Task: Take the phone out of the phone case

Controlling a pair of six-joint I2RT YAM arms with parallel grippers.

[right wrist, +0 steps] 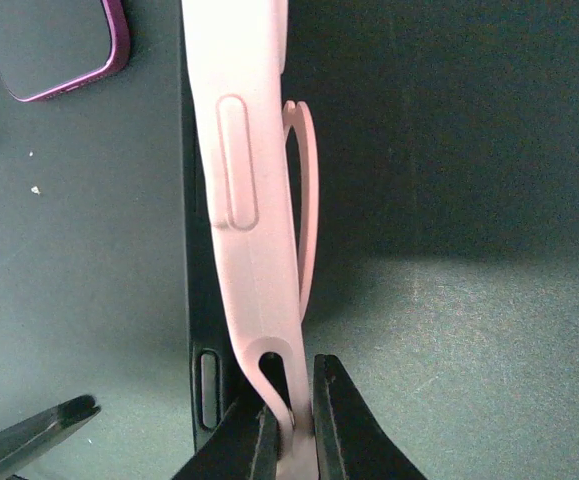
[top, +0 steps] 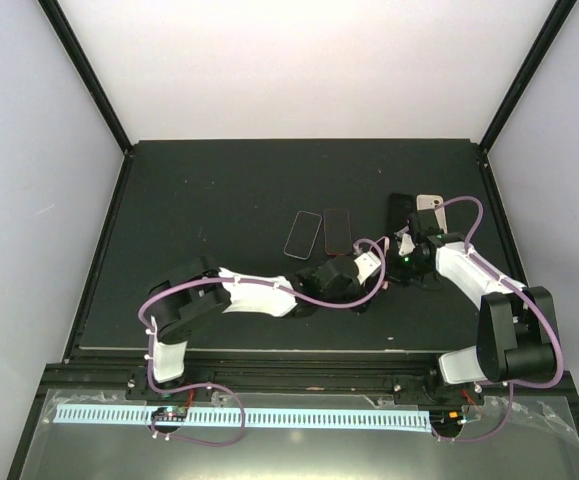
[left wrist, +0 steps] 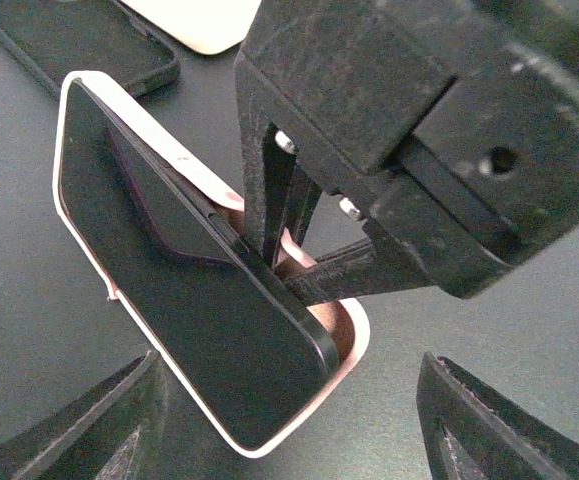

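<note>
A dark phone (left wrist: pixel 199 300) tilts partly out of its pale pink phone case (left wrist: pixel 354 330), one long side lifted clear of the rim. My right gripper (right wrist: pixel 294 432) is shut on the case's edge near a corner, and its black fingers (left wrist: pixel 279 225) show behind the phone. From the right wrist the case (right wrist: pixel 244 180) is edge-on, with the phone (right wrist: pixel 201 330) just left of it. My left gripper (left wrist: pixel 289 440) is open, its fingers either side of the phone's lower corner without touching. From above, both grippers (top: pixel 384 250) (top: pixel 409 240) meet at the phone (top: pixel 401 212) and case (top: pixel 429 205).
Two other cased phones lie flat on the black mat left of the grippers, both dark-faced. A purple-rimmed phone (right wrist: pixel 59 45) shows at the top left of the right wrist view. The mat's right edge (top: pixel 504 230) is close by.
</note>
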